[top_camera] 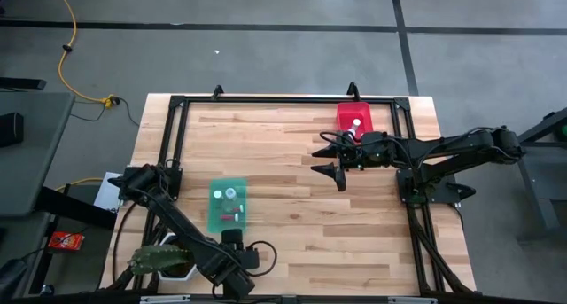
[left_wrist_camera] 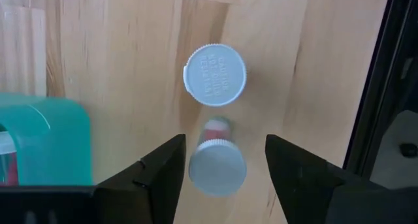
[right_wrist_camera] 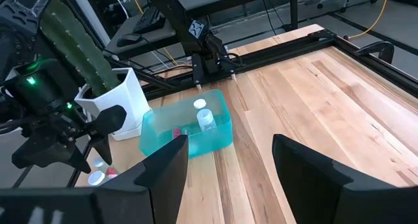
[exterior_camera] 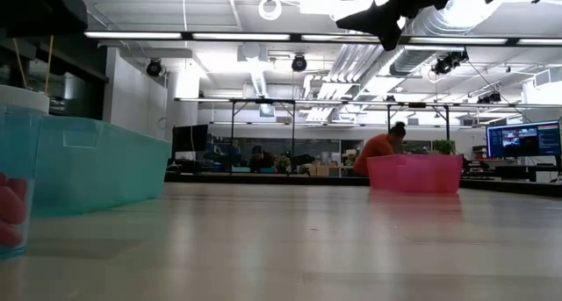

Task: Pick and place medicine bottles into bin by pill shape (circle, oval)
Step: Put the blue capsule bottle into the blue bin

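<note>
done: bottles in green bin (top_camera: 229,206) and red bin (top_camera: 355,119) | left: two bottles (left_wrist_camera: 216,165) on surface (top_camera: 292,162) | left hand (left_wrist_camera: 222,168) apart astride one | right hand (top_camera: 332,153) apart, empty

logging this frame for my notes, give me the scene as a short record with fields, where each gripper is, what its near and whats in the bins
left gripper: near table edge beside the green bin, jaws open around an upright bottle, not yet closed on it
second bottle: upright, just beyond the first
green bin: holds bottles, count unclear
red bin: far side, at least one bottle inside
right gripper: open, empty, raised over the table near the red bin
plant pot: white, with a cactus, by the left arm
</note>
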Controlling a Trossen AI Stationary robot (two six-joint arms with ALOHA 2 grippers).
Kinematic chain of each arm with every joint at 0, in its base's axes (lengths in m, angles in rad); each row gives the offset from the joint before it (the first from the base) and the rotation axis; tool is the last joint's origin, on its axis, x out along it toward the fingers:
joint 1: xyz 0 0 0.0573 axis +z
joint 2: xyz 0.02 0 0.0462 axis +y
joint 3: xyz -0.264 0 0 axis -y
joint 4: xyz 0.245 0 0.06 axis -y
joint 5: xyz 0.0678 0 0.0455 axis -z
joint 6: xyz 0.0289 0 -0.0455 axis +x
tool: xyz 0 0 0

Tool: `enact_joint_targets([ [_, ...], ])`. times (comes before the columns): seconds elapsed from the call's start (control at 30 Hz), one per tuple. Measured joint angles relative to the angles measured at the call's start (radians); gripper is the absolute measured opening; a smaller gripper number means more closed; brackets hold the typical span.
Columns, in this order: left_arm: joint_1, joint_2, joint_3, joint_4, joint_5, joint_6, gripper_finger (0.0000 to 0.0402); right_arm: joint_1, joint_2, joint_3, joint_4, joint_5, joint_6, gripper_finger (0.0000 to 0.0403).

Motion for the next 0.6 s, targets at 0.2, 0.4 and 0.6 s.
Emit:
enact_joint_targets([
  [0.2,0.0,-0.002,0.0,-0.008,0.004,-0.002,0.0167,0.0,0.0,0.0,0.0,0.0,0.0,0.0216],
  [0.4,0.0,-0.01,0.0,-0.024,0.017,0.025,0.0107,0.0,0.0,0.0,-0.007,0.0,0.0,0.0216],
  [0.6,0.004,-0.026,0.005,-0.075,0.028,0.055,0.0097,0.0,0.0,0.0,-0.023,0.0,0.0,0.0216],
])
